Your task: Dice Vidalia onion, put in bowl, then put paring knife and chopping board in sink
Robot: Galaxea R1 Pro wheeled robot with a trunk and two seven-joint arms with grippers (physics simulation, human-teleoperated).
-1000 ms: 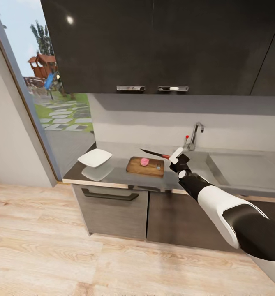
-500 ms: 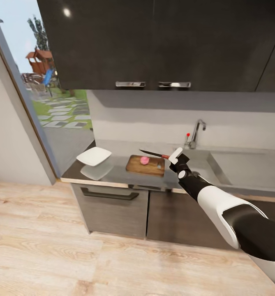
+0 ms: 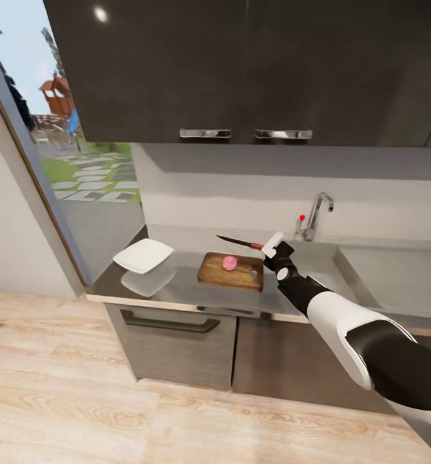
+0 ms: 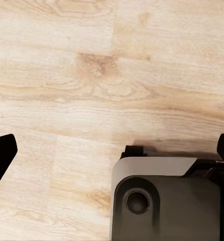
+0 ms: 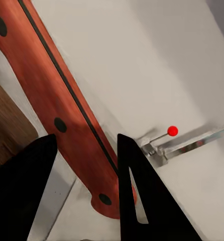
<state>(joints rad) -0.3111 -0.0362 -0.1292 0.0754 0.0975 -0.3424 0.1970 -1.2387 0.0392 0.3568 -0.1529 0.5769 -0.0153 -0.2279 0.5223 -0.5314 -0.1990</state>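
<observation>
Head view showed my right arm stretched toward the counter (image 3: pixel 176 293), my right fingers (image 3: pixel 274 245) clamped on the red handle of the paring knife (image 3: pixel 239 243). Its dark blade pointed out to the left and hung in the air above the far edge of the chopping board (image 3: pixel 231 272). On the board sat the pink onion (image 3: pixel 229 262) — apparently whole, though too small to be sure. The white bowl (image 3: pixel 143 256) lay on the counter well left of the board, near the window. The sink (image 3: pixel 395 274) lay to the right, its faucet (image 3: pixel 316 214) and red knob (image 3: pixel 301 218) just behind my wrist.

In the right wrist view, the knife handle (image 5: pixel 62 110) ran between my dark fingers (image 5: pixel 142 196), gripped tight.

My left fingers (image 4: pixel 1 155) showed as dark tips at the picture's sides — spread wide, holding nothing — over the pale wooden floor (image 4: pixel 92 75).
</observation>
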